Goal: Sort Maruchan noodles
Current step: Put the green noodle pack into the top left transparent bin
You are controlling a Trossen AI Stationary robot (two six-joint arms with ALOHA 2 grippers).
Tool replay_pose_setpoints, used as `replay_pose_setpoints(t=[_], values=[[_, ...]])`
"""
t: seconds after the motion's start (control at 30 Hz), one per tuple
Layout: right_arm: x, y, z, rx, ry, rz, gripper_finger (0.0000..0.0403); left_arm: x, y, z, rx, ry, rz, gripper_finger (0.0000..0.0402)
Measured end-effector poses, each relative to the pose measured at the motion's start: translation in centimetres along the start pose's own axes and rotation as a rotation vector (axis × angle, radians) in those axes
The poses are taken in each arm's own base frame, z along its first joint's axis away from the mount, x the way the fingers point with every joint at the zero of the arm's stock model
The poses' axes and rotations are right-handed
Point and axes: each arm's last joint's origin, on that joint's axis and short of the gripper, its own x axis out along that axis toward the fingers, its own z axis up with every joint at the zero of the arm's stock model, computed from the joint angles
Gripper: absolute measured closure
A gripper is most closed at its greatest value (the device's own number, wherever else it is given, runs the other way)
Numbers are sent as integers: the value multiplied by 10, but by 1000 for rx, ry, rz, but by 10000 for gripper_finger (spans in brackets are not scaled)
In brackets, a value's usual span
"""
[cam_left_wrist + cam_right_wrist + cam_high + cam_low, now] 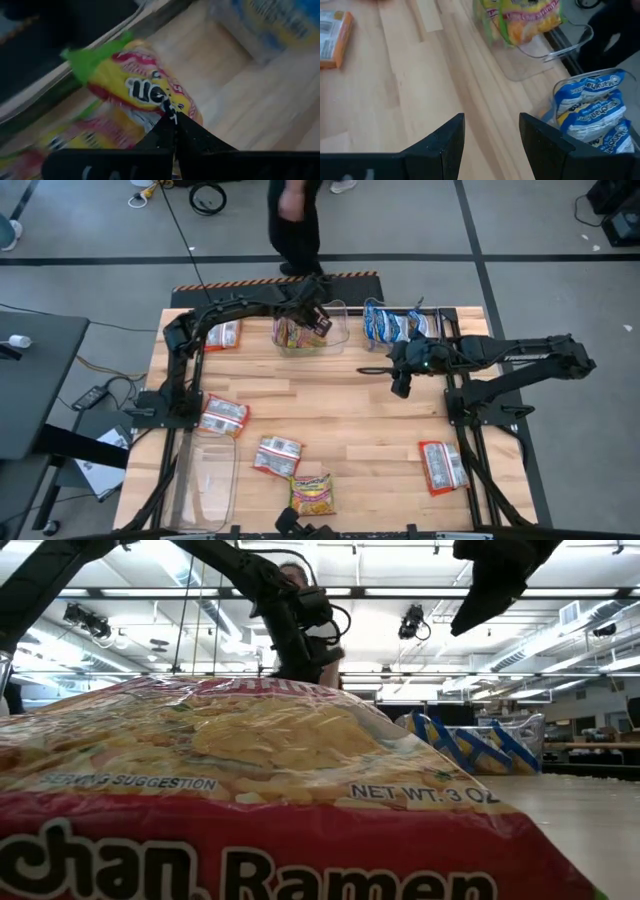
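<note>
My left gripper point(173, 114) is shut over the clear tub point(335, 340) at the table's far middle, at a yellow-green packet point(145, 87). More yellow-green packets point(293, 334) lie in that tub. My right gripper point(492, 145) hangs open above bare wood, just near of the tub of blue-and-white packets point(398, 325). Red-orange packets lie flat on the table at far left point(222, 335), mid left point(224, 417), near middle point(277, 455) and near right point(441, 467). One yellow-green packet point(312, 493) lies at the near edge and fills the low view point(250, 800). My left gripper pinches the yellow-green packet between its two fingertips, at the packet's edge point(170, 106) nearest the fingers. The packet stretches away from the tips over the tub, its green end point(90, 57) farthest off. Whether it touches the packets below cannot be told.
An empty clear tub point(205, 480) lies at the near left corner. A person point(295, 225) stands just beyond the far edge, behind the left arm point(280, 600). Bare wood spans the middle of the table point(340, 415).
</note>
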Motion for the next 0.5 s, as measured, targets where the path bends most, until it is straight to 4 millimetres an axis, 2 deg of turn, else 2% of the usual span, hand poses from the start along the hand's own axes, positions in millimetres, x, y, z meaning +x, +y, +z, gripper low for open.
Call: replay_pose_setpoints(t=[0.27, 0.5], values=[[2, -4, 2, 29, -12, -9, 209, 15, -14, 5, -228, -78, -83, 387], [2, -4, 3, 60, -21, -7, 209, 31, -38, 2, -249, -149, -144, 386]])
